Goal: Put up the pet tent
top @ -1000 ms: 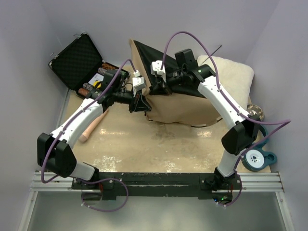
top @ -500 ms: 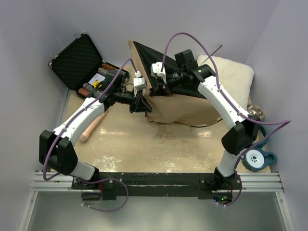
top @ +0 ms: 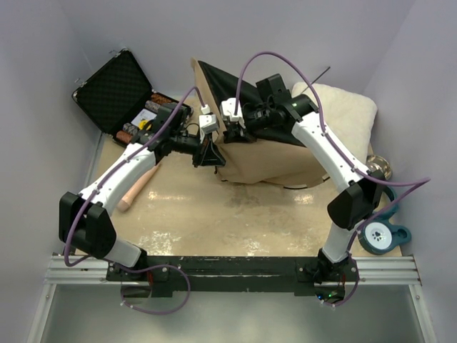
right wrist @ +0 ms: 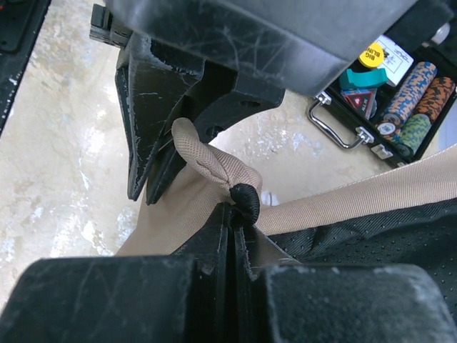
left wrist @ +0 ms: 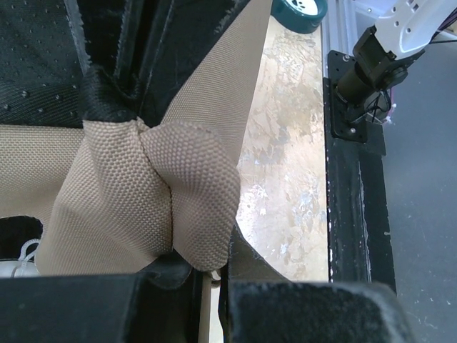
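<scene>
Grips a bunched tan fold of the tent [top: 275, 157] with the left claw [left wrist: 214, 280], clenched tight. Pinches the tent's black-edged hem with the right claw [right wrist: 233, 214], clamped shut just beside the left. Holds the tent crumpled at the back middle of the table [top: 214, 214], black underside showing, between the open case [top: 114, 89] and the white cushion [top: 346, 107].

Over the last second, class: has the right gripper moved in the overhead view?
Hardly. The right gripper, shut on the tent, has stayed in nearly the same spot.
</scene>
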You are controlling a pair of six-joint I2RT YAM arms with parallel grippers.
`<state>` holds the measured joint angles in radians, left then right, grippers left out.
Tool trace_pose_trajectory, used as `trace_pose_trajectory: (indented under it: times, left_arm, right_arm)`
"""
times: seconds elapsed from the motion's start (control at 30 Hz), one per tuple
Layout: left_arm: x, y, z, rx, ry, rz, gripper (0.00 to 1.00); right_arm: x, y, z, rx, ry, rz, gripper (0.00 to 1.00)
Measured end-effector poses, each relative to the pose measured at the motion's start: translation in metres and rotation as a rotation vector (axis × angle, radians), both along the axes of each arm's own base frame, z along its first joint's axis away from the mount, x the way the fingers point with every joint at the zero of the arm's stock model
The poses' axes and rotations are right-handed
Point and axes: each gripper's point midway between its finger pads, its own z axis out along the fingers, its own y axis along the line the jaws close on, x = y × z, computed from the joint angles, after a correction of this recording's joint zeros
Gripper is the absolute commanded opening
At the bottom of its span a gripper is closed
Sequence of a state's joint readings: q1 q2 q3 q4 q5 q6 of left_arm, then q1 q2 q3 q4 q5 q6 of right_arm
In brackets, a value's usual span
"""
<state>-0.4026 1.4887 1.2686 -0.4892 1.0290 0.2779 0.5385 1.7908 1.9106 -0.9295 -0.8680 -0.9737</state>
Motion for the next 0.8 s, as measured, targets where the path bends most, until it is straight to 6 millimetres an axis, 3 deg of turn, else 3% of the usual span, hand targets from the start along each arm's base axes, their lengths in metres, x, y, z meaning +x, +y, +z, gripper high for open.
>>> trace_pose_trajectory:
  times: [0.43, 0.8]
  left_arm:
    - [0.0, -0.009, -0.007, 0.037, 0.024, -0.002, 0.0]
    - [0.002, -0.012, -0.007, 0.034, 0.067, -0.002, 0.0]
  right_arm:
    - [0.002, 0.001, -0.008, -0.069, -0.069, -0.002, 0.08]
    - [-0.001, -0.006, 0.0, -0.071, -0.184, -0.008, 0.08]
